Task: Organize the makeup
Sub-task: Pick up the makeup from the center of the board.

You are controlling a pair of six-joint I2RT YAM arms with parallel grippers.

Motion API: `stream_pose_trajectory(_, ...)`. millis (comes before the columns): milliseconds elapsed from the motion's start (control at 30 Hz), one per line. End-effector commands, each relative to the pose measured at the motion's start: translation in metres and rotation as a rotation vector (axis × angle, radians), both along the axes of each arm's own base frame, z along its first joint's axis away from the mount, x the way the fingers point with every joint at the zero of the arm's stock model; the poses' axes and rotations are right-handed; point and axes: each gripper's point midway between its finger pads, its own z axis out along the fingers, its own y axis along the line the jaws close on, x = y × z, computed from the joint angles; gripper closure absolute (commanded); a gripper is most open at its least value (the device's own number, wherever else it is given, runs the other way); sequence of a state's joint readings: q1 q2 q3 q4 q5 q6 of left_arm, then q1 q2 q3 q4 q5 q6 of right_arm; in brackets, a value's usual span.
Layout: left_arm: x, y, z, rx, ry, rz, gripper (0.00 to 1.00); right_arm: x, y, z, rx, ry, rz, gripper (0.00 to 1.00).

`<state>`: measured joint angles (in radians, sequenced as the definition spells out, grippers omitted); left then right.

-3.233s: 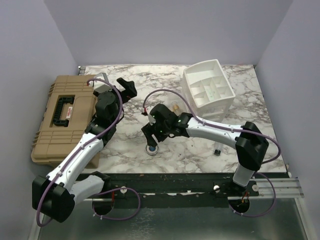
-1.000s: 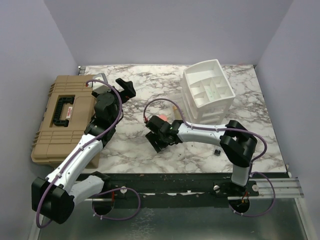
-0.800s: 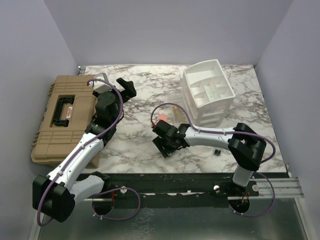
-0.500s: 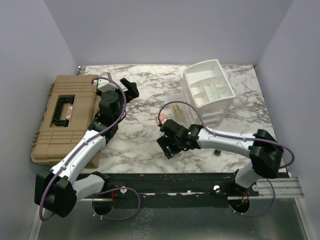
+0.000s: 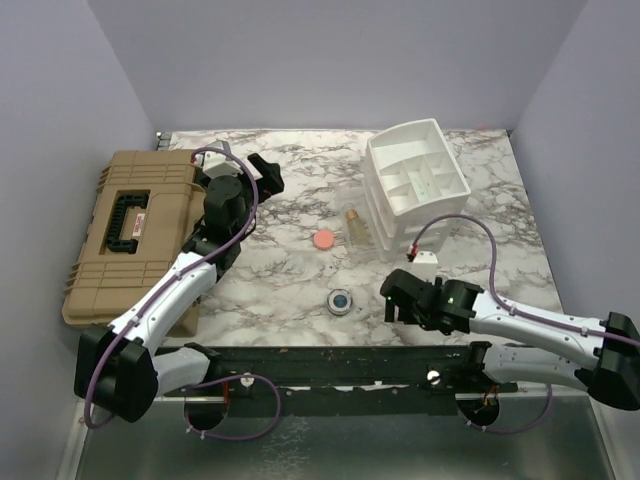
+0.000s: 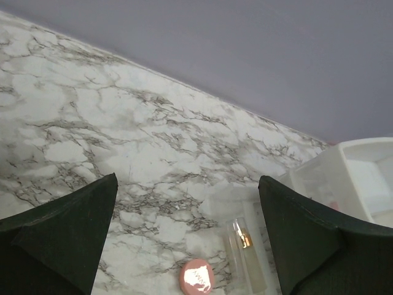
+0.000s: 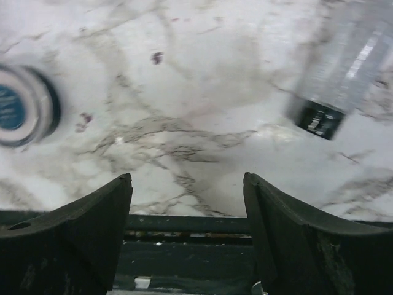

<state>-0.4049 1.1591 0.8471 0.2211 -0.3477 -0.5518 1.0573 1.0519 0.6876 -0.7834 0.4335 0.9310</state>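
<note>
The round blue compact (image 5: 341,300) (image 7: 18,106) lies on the marble near the front edge. A little to its right my right gripper (image 5: 390,300) (image 7: 187,184) hangs low and open, with nothing between its fingers. A clear vial with a black cap (image 7: 334,80) lies ahead of it to the right. Mid-table lies the pink round puff (image 5: 323,240) (image 6: 198,276), and beside it the small amber bottle (image 5: 353,222) (image 6: 245,243) in a clear sleeve. My left gripper (image 5: 270,172) (image 6: 187,184) is raised at the back left, open and empty, facing the puff and bottle.
The white compartmented organizer (image 5: 415,185) (image 6: 350,178) stands at the back right. A big tan hard case (image 5: 125,235) fills the left side. The table's front edge and a dark rail (image 7: 184,239) lie right under my right gripper.
My right arm has swung from mid-table back to the near right edge, uncovering the blue compact, which lies further right than before. The left gripper has shifted slightly right.
</note>
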Motion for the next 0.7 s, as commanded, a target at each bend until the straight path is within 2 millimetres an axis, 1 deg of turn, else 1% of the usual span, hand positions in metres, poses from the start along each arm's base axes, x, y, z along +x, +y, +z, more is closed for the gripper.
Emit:
stream_pose_trajectory(0, 0.006, -0.016, 0.019, -0.033, -0.035, -0.077, 0.01, 0.013, -0.059, 0.004, -0.073, -0.131, -0.346, 0.23)
stream_pose_trajectory(167, 0.001, -0.014, 0.02, -0.045, -0.038, -0.076, 0.01, 0.018, -0.084, 0.008, -0.037, -0.146, -0.5, 0.26)
stream_pose_trajectory(233, -0.001, -0.012, 0.02, -0.052, -0.039, -0.07, 0.01, 0.025, -0.089, 0.003, 0.016, -0.121, -0.526, 0.27)
stream_pose_trajectory(333, -0.003, -0.012, 0.022, -0.059, -0.045, -0.075, 0.01, 0.035, -0.089, -0.008, 0.136, -0.066, -0.543, 0.27)
stream_pose_trajectory(433, -0.005, -0.012, 0.023, -0.064, -0.046, -0.077, 0.01, 0.045, -0.085, -0.02, 0.202, -0.028, -0.542, 0.28)
stream_pose_trajectory(633, -0.009, -0.008, 0.021, -0.052, -0.043, -0.063, 0.01, 0.062, -0.083, -0.031, 0.176, 0.005, -0.524, 0.28)
stream_pose_trajectory(667, -0.009, -0.006, 0.021, -0.05, -0.044, -0.059, 0.01, 0.064, -0.084, -0.033, 0.168, 0.013, -0.527, 0.31)
